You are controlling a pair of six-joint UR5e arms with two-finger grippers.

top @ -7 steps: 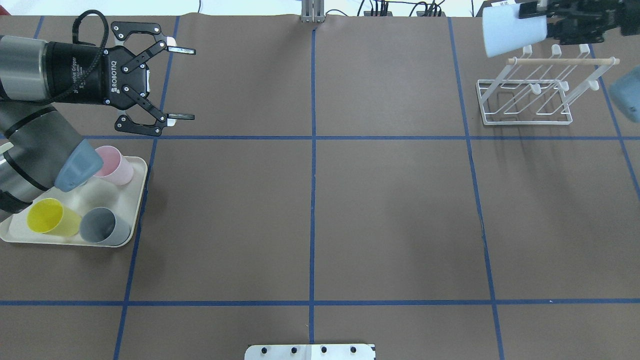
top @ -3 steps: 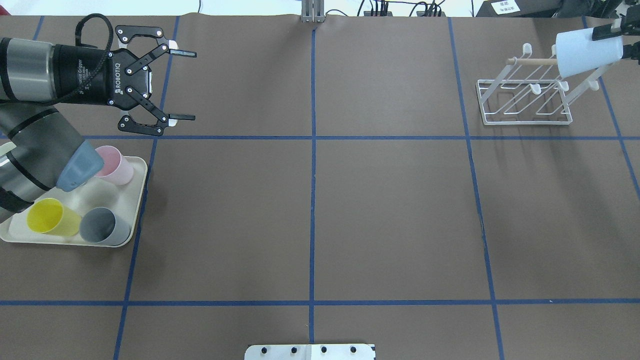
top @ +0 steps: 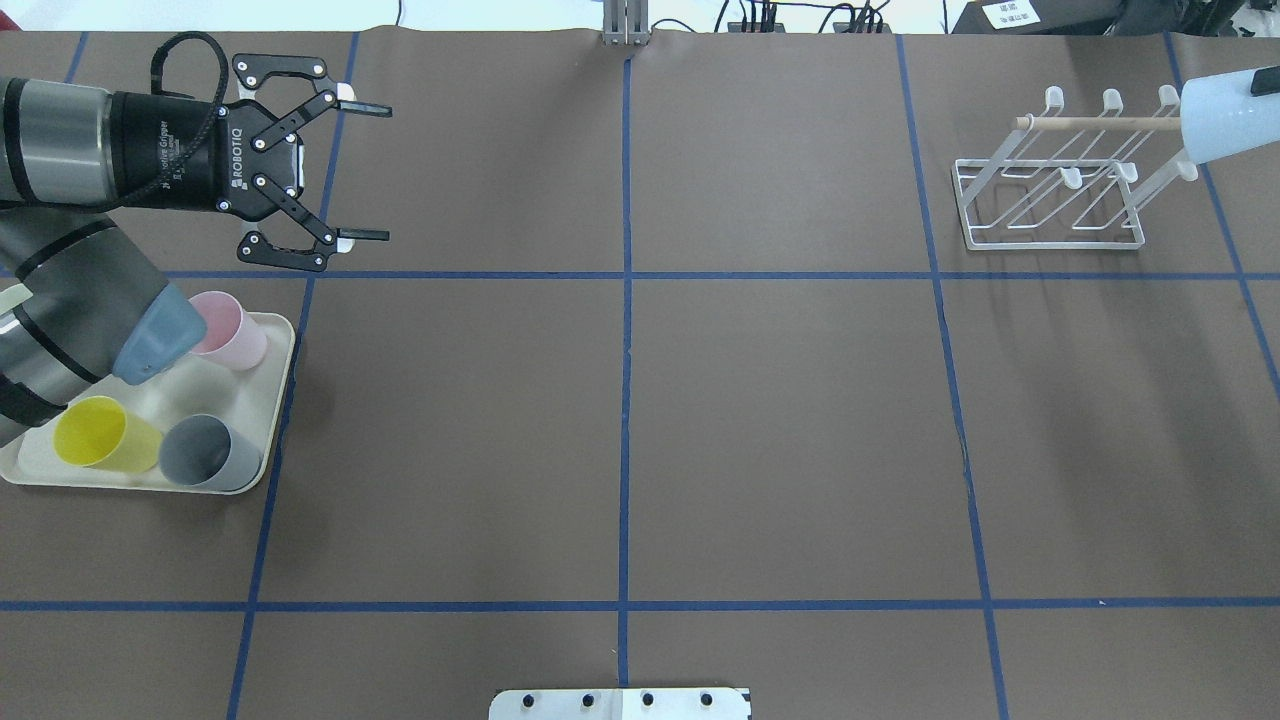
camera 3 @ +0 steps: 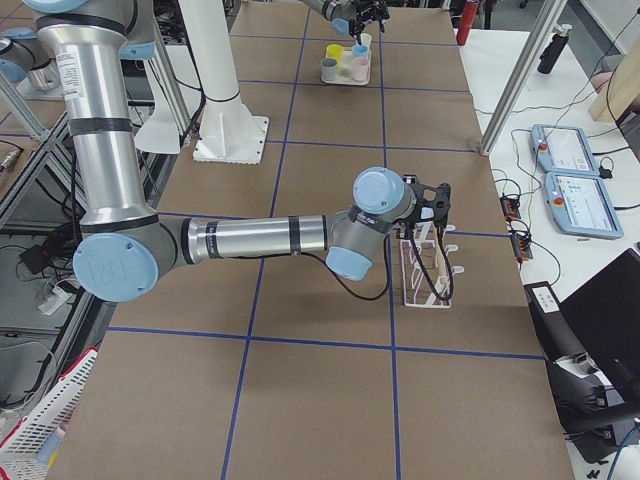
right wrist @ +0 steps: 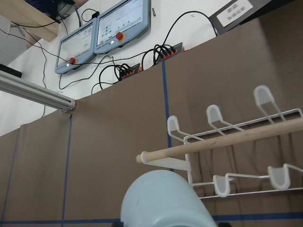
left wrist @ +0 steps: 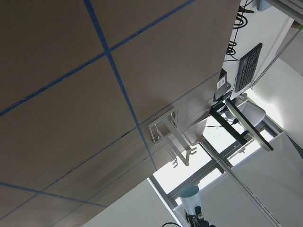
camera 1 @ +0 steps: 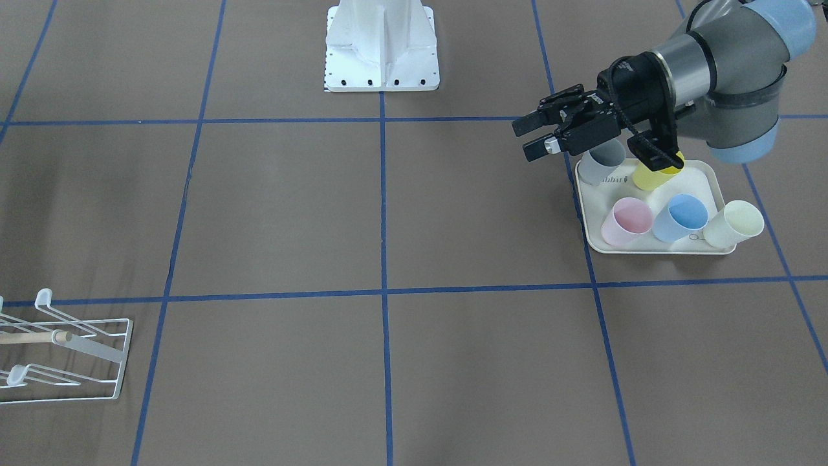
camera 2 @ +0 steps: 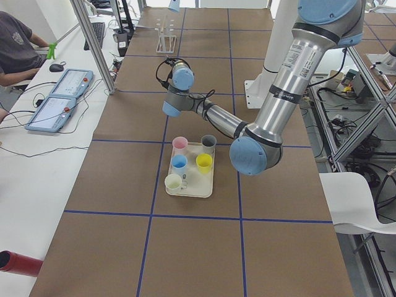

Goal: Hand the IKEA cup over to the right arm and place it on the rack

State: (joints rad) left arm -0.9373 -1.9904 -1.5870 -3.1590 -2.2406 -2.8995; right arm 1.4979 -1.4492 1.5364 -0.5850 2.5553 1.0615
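Observation:
The IKEA cup (top: 1222,125) is pale blue and hangs on its side at the overhead view's right edge, its open mouth toward the dowel end of the rack (top: 1050,195). My right gripper (top: 1264,82) is shut on the cup and mostly out of frame. In the right wrist view the cup's bottom (right wrist: 163,201) fills the lower edge, with the white wire rack (right wrist: 227,146) just beyond it. No cup sits on the rack's prongs. My left gripper (top: 362,170) is open and holds nothing, hovering past the tray (top: 272,400).
The cream tray (camera 1: 647,249) holds pink (camera 1: 626,221), blue (camera 1: 679,217), cream (camera 1: 734,224), yellow (camera 1: 650,176) and grey (camera 1: 601,162) cups under my left arm. Blue tape lines grid the brown table. The robot's white base (camera 1: 381,45) stands mid-table at the near edge.
My right gripper carried the pale blue cup rightwards, from above the rack's left part across it to past its right end. My left gripper stayed open and almost still.

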